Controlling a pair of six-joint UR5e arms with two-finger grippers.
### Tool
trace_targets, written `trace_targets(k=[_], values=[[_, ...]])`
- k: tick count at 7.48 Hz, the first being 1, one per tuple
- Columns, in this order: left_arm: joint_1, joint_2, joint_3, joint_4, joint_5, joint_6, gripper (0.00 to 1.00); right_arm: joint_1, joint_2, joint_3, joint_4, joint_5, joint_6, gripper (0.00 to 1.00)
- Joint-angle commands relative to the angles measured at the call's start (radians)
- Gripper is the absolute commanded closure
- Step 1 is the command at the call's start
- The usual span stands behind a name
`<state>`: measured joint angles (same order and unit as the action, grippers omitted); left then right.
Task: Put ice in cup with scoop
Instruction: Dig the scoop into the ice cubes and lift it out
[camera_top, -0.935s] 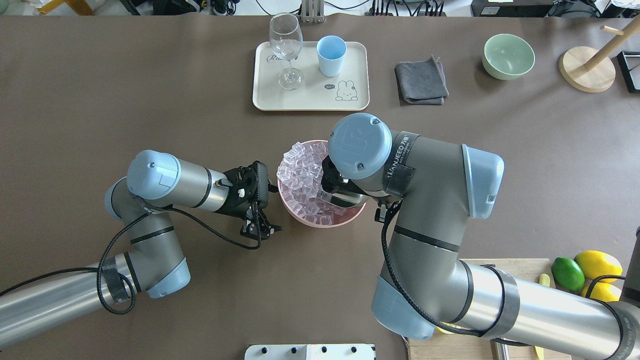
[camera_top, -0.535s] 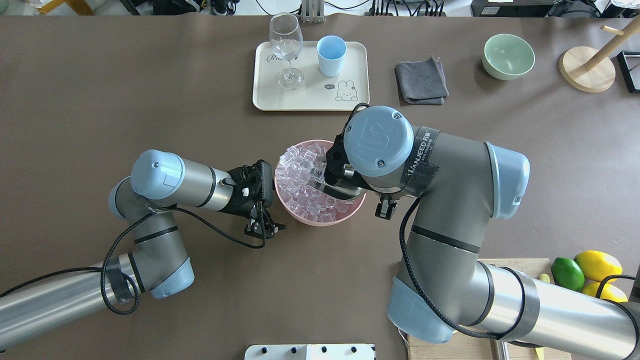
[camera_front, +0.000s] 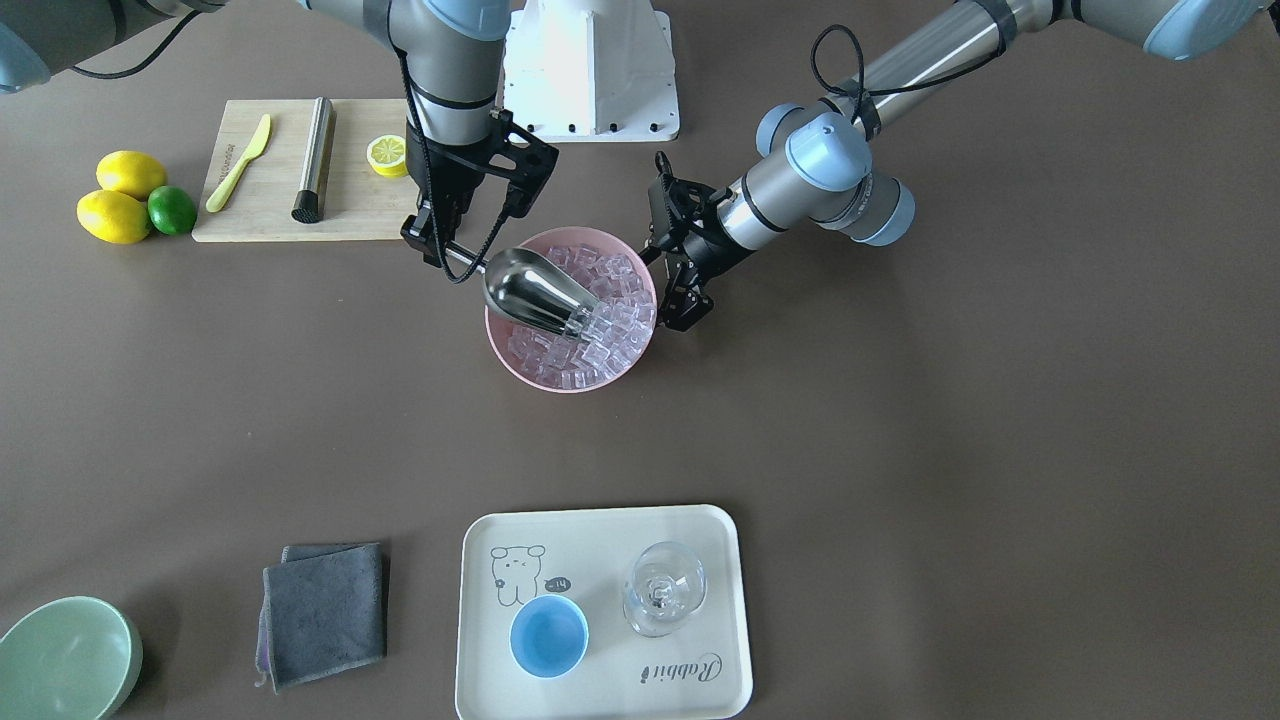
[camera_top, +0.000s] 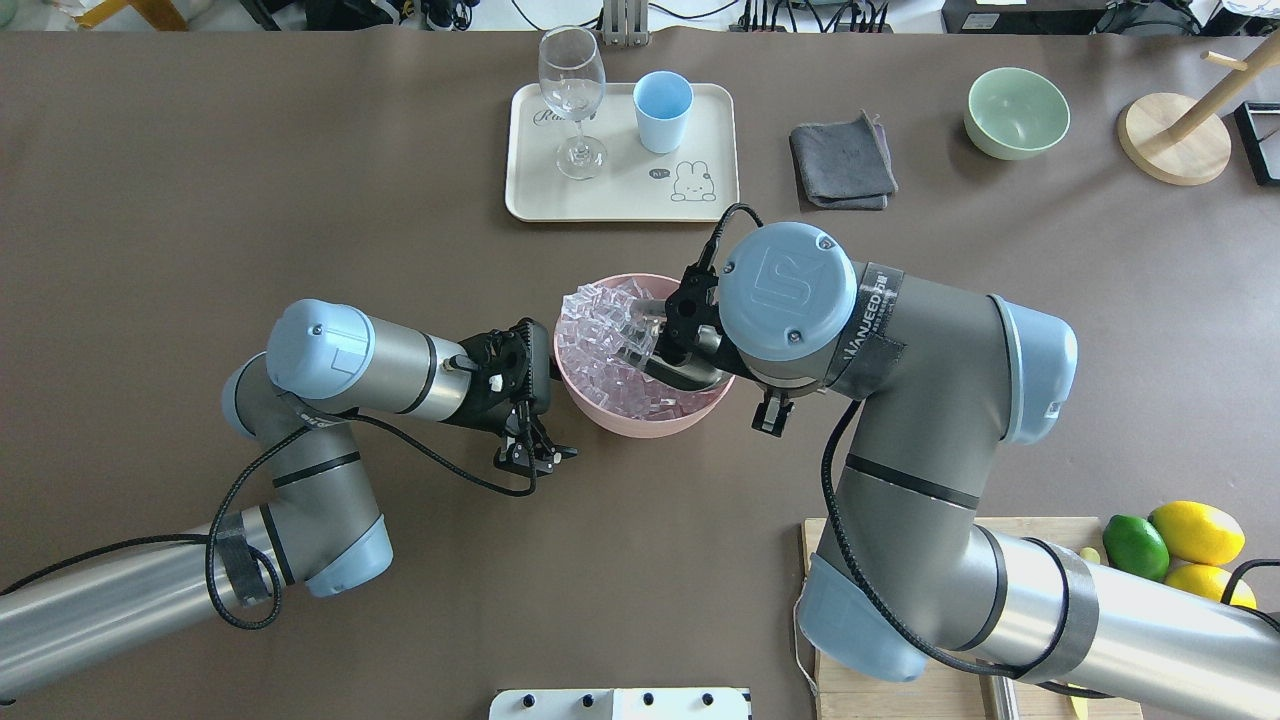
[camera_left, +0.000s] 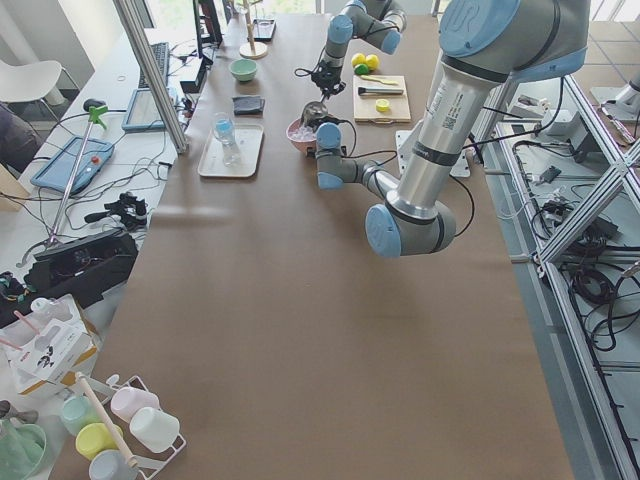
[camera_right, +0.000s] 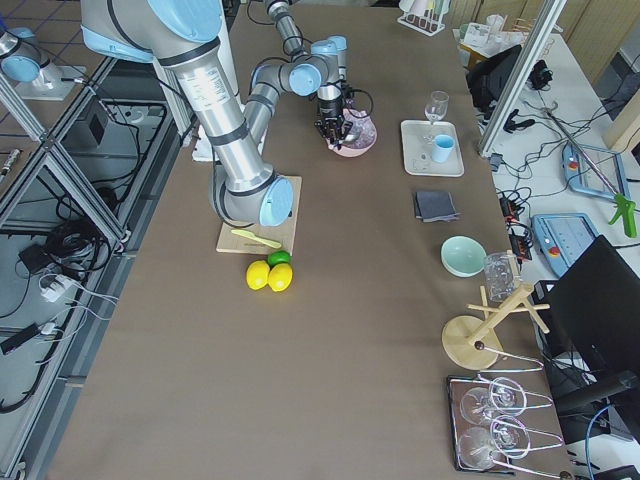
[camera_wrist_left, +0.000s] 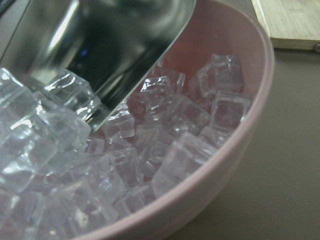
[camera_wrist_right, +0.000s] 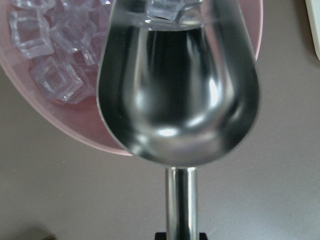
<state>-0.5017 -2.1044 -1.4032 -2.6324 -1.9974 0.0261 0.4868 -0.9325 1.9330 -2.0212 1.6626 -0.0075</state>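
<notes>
Right gripper (camera_front: 450, 255): I am clamping the scoop (camera_front: 535, 290) by its thin handle, jaws closed on it.
Scoop: tilting mouth-down into the pile, a few cubes lying at its lip.
Ice (camera_front: 612, 328): filling the pink bowl (camera_front: 560, 385) between my arms.
Left gripper (camera_front: 686, 310): hanging just beside the bowl's left rim; I cannot tell how its jaws are standing.
Cup (camera_front: 548, 637): standing on the far tray (camera_front: 600, 690), right of the stemmed glass (camera_front: 663, 590).

Cream tray (camera_front: 610, 540): curly script "Rabbit" in one corner, tiny dark bubble saying "hi~" next to bunny drawing (camera_front: 517, 572). Black strap (camera_top: 866, 318) on right arm (camera_top: 940, 330): white letters, roughly "WANJEED" plus Chinese character. Nothing else legible.
</notes>
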Motion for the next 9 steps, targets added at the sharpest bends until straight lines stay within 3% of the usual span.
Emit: trace_targets(k=[1,9], values=[[0.0,0.0,0.0,0.0,0.0,0.0,0.02,-0.002,-0.067,-0.012,0.171,0.003,0.082,1.0],[-0.001,0.004,0.001,-0.001,0.045,-0.005,0.02,-0.004,-0.213,0.126,0.379,0.014,0.167,1.0]])
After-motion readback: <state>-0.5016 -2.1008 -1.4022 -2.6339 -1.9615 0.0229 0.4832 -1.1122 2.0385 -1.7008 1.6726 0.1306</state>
